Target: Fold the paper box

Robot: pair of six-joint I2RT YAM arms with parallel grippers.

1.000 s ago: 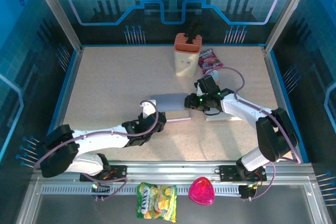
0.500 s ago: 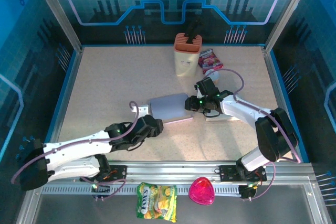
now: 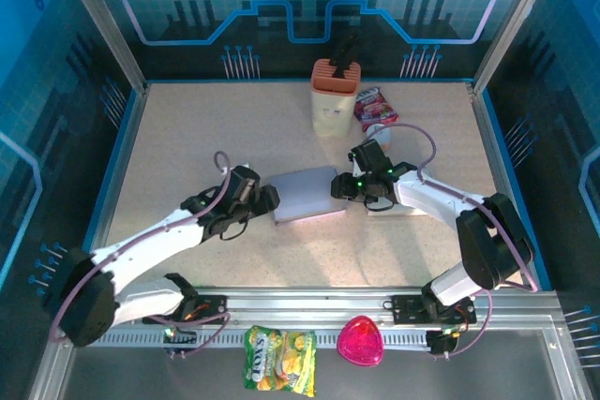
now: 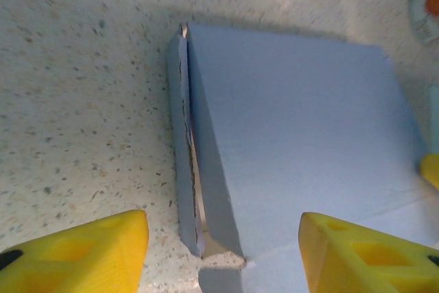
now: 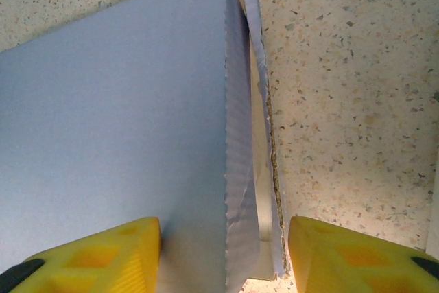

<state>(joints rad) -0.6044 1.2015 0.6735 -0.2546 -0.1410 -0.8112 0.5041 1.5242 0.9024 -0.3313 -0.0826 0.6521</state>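
**A:** Where's the paper box (image 3: pixel 305 194)?

**B:** It lies flat in the middle of the speckled worktop (image 3: pixel 187 147). It's a pale blue-grey slab of corrugated card, with one hand at each short end.

**A:** Anything crowding it?

**B:** Behind it, well apart, stands a cream tub (image 3: pixel 334 100) with an orange slotted top and a dark handle poking out. Just right of that is a pink packet (image 3: pixel 375 107). A flat white piece (image 3: pixel 398 209) lies under the right arm, beside the box (what it is I can't tell). A yellow snack bag (image 3: pixel 279 359) and a glossy pink heart shape (image 3: pixel 361 342) sit on the near side of the metal rail (image 3: pixel 309 311), off the worktop.

**A:** The left hand (image 4: pixel 221 230)?

**B:** Its fingers are parted and it holds nothing. The yellow fingers (image 4: pixel 96 248) straddle the box's corner, where a folded flap shows a ragged edge.

**A:** And the right hand (image 5: pixel 225 228)?

**B:** It is also spread and grips nothing. The doubled edge of the box, wavy along its cut, lies in the gap between its blocky yellow fingers (image 5: pixel 350 252).
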